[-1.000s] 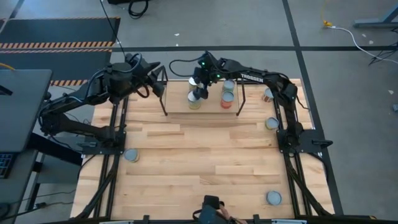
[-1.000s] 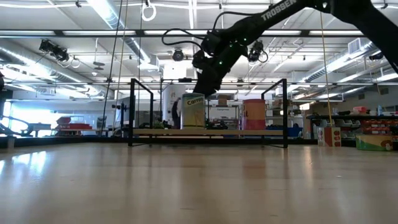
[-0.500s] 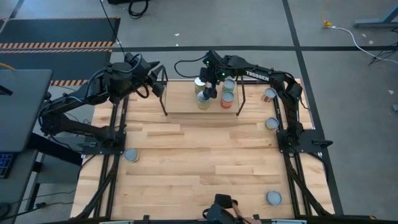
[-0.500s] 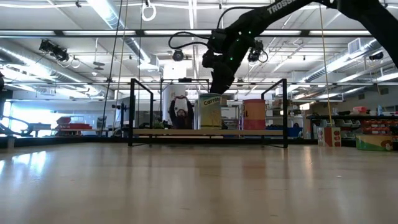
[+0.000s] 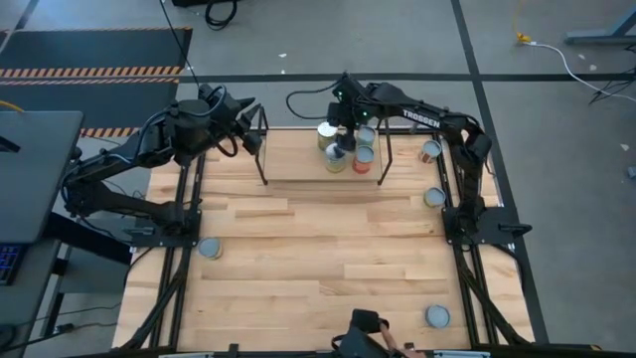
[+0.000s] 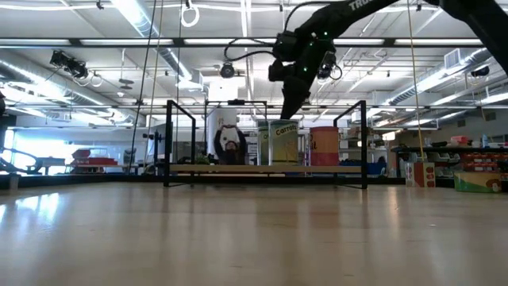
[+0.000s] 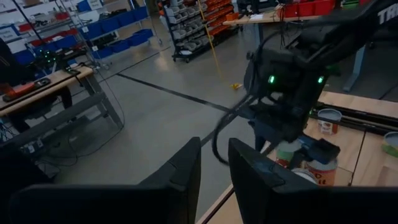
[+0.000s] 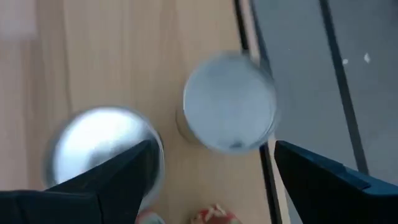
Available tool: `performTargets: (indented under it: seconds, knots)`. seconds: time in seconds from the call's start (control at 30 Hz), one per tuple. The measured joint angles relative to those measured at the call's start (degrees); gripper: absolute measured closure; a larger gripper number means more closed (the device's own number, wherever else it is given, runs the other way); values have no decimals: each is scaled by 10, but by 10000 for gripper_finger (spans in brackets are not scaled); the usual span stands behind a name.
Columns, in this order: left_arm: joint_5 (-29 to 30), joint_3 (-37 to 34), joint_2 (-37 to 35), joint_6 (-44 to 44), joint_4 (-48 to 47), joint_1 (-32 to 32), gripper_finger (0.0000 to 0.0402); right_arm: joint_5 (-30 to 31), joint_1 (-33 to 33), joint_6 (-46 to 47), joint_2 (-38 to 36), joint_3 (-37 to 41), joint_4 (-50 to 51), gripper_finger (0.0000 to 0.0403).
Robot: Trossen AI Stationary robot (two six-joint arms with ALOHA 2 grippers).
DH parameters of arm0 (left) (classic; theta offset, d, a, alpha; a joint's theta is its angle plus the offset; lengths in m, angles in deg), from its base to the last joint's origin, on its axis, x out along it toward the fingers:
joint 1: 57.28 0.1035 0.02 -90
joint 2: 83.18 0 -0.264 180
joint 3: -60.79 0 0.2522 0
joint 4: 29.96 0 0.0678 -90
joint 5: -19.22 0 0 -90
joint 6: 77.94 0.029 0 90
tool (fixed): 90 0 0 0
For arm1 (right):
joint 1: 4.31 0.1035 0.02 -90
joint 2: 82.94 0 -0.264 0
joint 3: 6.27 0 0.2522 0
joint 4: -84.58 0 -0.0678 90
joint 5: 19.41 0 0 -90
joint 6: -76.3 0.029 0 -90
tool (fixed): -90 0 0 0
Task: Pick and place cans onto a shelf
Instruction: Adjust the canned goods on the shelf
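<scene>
- Right hand (image 5: 341,149) is over the shelf (image 5: 288,167), at the far middle of the table (image 5: 318,259); arm reaches in from the right side.
- In the right wrist view its fingers (image 8: 323,180) stand wide apart, nothing between them; they straddle open space above 2 silver lids.
- Low view: right hand (image 6: 290,111) hangs just above a yellow-green "Carrot" can (image 6: 284,143), which stands upright on the shelf board (image 6: 198,168); whether the fingertips touch its lid I cannot tell.
- Cans on the shelf, high view: 1 with a pale lid (image 5: 327,132) at the far side, the carrot can (image 5: 336,162) nearer, an orange-label can (image 5: 363,159) just right of it, and another can (image 5: 366,137) behind that one, partly hidden by the arm.
- Loose cans on the table: 1 at far right (image 5: 428,151), 1 at mid right (image 5: 434,197), 1 at near right (image 5: 437,316), 1 at left (image 5: 210,248).
- Left hand (image 5: 254,140) waits off the far left end of the shelf, above the table's far left corner.
- Left wrist view: its 2 fingers (image 7: 186,171) show a narrow gap, nothing held; right arm and shelf cans visible beyond.
- Low view also shows a person (image 6: 229,143) in the room behind the shelf.
</scene>
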Motion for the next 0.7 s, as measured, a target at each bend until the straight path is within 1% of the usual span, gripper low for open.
performTargets:
  seconds: [0.1,0.2,0.3,0.4,0.47,0.53,0.7]
  knots:
    - [0,0,0,0,0,0,312,-27,-1,56,-2,-2,-43,57]
    - [0,0,0,0,0,0,312,-60,-4,159,11,-1,-89,57]
    - [0,0,0,-2,0,0,312,-63,-7,259,22,-1,-105,58]
    - [0,0,0,-2,0,0,312,-60,-7,317,28,0,-105,74]
    - [0,0,0,-3,0,0,312,-49,-7,347,31,0,-103,101]
    - [0,0,0,-3,0,0,312,-39,-7,363,31,0,-103,140]
    - [0,0,0,-3,0,0,312,-22,-7,368,31,0,-105,271]
